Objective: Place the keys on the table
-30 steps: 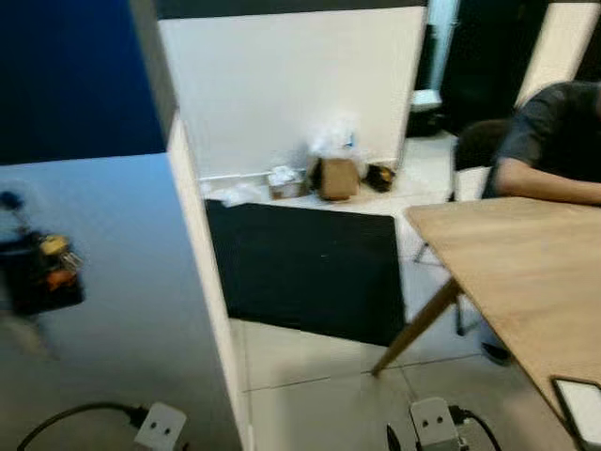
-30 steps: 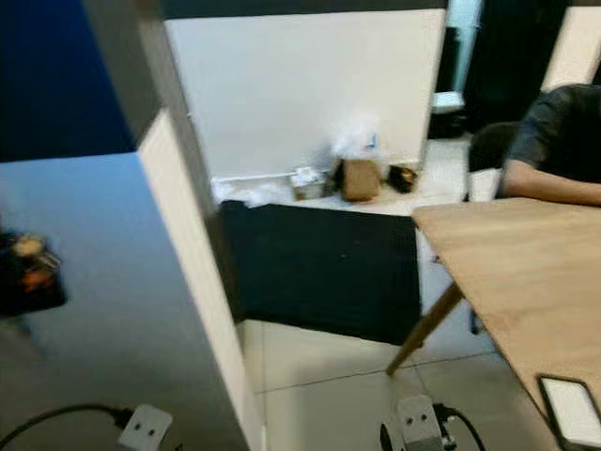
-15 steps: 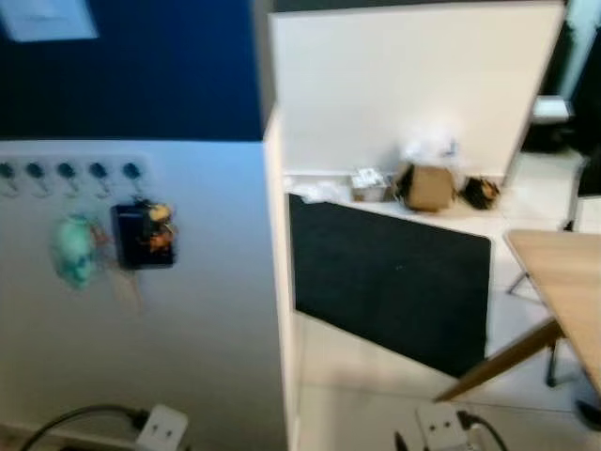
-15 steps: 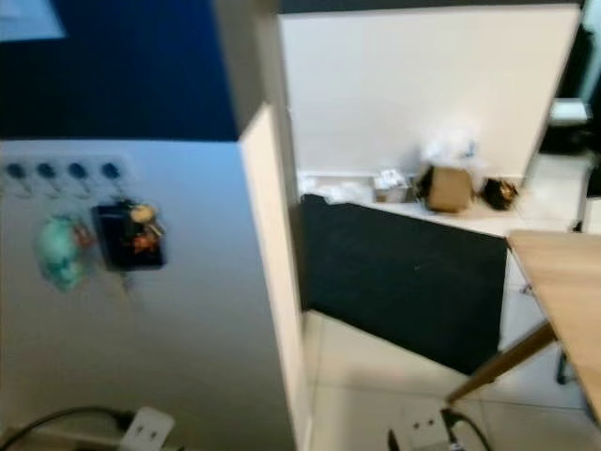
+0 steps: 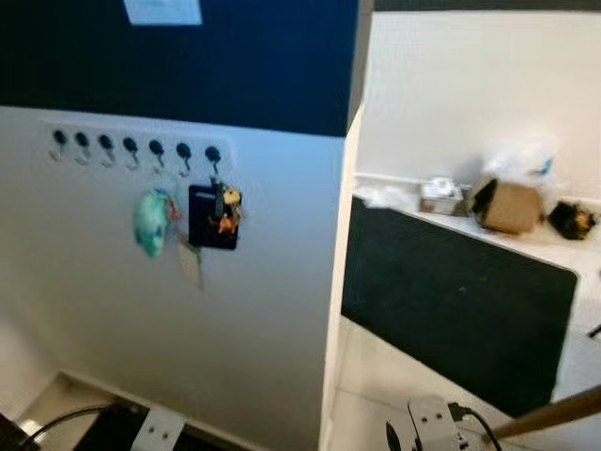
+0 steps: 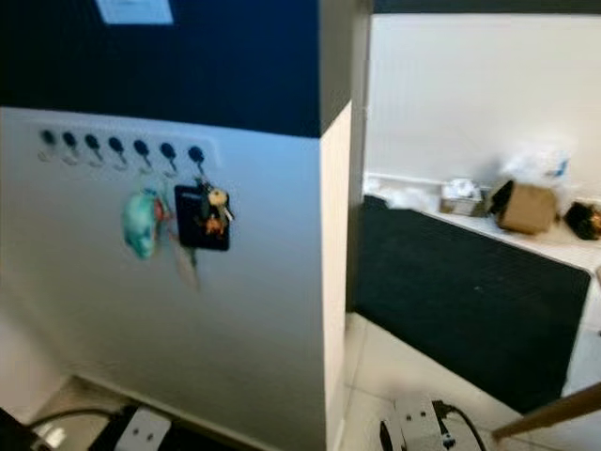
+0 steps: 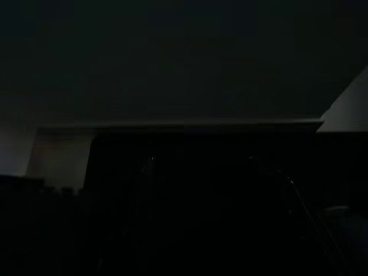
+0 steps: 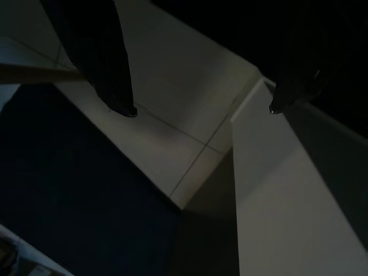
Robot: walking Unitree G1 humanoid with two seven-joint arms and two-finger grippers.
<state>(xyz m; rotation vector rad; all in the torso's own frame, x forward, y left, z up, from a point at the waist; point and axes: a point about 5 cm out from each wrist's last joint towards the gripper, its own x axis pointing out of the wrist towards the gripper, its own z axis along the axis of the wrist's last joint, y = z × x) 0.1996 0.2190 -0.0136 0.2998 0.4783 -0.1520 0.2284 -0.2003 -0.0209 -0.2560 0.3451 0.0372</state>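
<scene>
Keys (image 5: 225, 209) hang on hook rail (image 5: 136, 150) on wall, beside teal tag (image 5: 148, 222). Right jaws (image 8: 198, 109) spread, empty, over floor tiles. Left jaws: cannot tell, view dark.

Keys (image 5: 225, 209) gold-orange on black holder (image 5: 210, 218); teal pouch (image 5: 148, 222); navy-white wall (image 5: 263, 310).

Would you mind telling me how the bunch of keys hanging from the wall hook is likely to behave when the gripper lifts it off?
The keys hang loose from a hook, so they will probably swing and flop. Several small dangling parts suggest a shifting, slippery grasp.
</scene>
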